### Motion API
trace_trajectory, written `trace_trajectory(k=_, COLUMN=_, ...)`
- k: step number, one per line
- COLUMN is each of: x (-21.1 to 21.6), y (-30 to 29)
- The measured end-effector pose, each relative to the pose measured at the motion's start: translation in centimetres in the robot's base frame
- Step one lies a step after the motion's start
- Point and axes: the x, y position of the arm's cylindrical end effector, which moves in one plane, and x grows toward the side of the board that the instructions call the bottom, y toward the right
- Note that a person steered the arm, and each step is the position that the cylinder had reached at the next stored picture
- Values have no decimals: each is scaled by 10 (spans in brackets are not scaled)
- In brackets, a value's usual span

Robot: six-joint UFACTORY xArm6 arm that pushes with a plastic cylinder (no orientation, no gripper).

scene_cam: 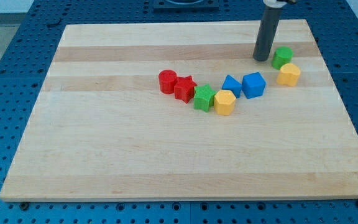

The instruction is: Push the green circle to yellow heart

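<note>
my tip (262,59), the dark rod's bare lower end and only tool, clamps nothing. it rests on the pale wooden desk (135,155) just left of the green circle block (282,56). the yellow heart block (289,74) sits just below that circle, touching it.

Pale wood-grain surface (104,143) with lighter and darker stripes, blue pegboard (17,37) around it, dark grey rod, green circle (283,56), yellow heart (289,74), two blue blocks, red cylinder (167,81), red star (184,89), ribbed green star (204,98), yellow hexagon-ish block (224,102)

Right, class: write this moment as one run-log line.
my tip: left of green circle, close | yellow heart: just below circle, about touching | push: unfinished
</note>
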Motion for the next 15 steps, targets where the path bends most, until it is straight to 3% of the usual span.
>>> trace_trajectory(k=4, x=-7, y=56)
trace_trajectory(k=5, x=-34, y=61)
trace_trajectory(k=6, x=-64, y=102)
trace_trajectory(k=8, x=-63, y=183)
trace_trajectory(k=10, x=27, y=176)
trace_trajectory(k=11, x=41, y=147)
trace_trajectory(k=15, x=21, y=121)
